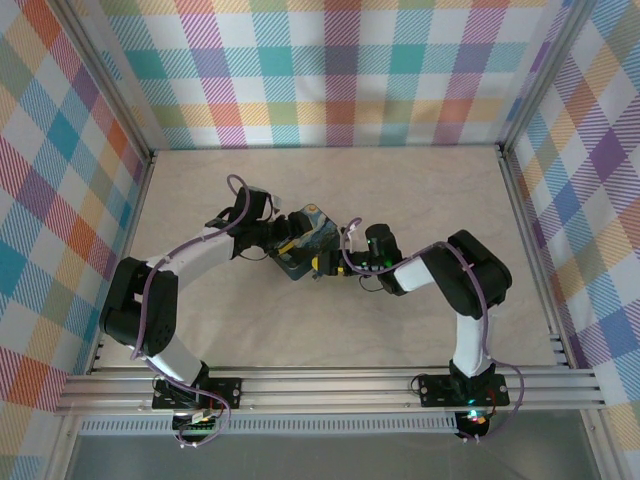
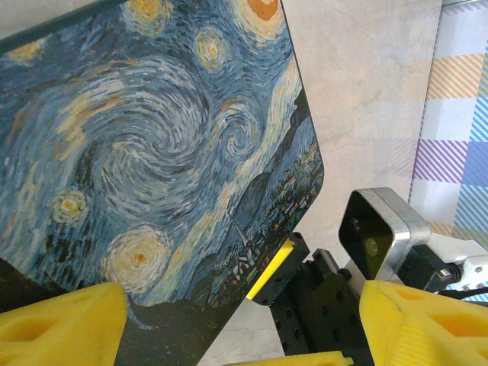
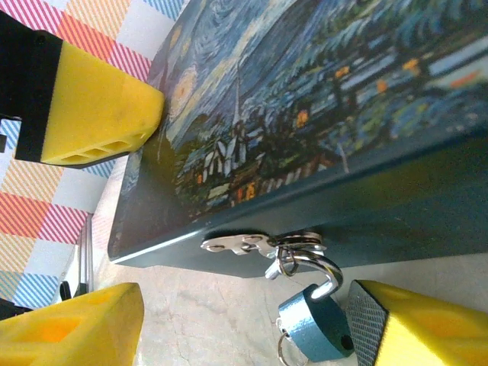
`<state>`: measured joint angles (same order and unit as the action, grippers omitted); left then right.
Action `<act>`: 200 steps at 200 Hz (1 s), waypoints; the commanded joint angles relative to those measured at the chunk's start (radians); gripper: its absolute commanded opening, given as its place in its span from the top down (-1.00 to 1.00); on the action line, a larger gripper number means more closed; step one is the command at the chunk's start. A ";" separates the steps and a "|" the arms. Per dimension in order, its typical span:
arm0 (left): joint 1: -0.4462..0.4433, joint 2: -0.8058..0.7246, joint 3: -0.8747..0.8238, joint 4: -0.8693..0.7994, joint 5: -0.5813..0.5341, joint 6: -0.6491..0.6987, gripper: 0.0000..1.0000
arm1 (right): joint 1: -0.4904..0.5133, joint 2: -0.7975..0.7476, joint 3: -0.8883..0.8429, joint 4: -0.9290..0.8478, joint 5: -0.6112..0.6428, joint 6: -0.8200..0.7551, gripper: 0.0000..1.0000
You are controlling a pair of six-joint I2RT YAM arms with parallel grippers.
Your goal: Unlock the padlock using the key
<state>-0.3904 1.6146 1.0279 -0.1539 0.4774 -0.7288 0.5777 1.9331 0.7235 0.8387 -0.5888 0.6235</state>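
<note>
Hanging from the tin's hasp, w/ left gripper (image 2: 240, 305) open, the padlock (image 3: 316, 329) could be bumped away by the open right gripper (image 3: 240, 313), prob. touching it.

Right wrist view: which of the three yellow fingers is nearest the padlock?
The lower-right finger, its grey textured pad right beside the blue padlock hanging from the hasp of the painted tin. The upper-left finger and lower-left finger sit well away.

The left arm (image 1: 140, 310) and right arm (image 1: 470, 280) have white links, black joints and purple cables. Their fingers (image 2: 427, 320) are yellow blocks.
</note>
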 commanded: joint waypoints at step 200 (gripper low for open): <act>-0.016 0.018 -0.003 -0.016 -0.019 -0.012 -0.61 | 0.007 0.070 0.037 0.075 -0.082 -0.004 0.32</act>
<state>-0.3912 1.6146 1.0279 -0.1524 0.4702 -0.7399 0.5774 1.9987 0.7372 0.9119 -0.6464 0.6392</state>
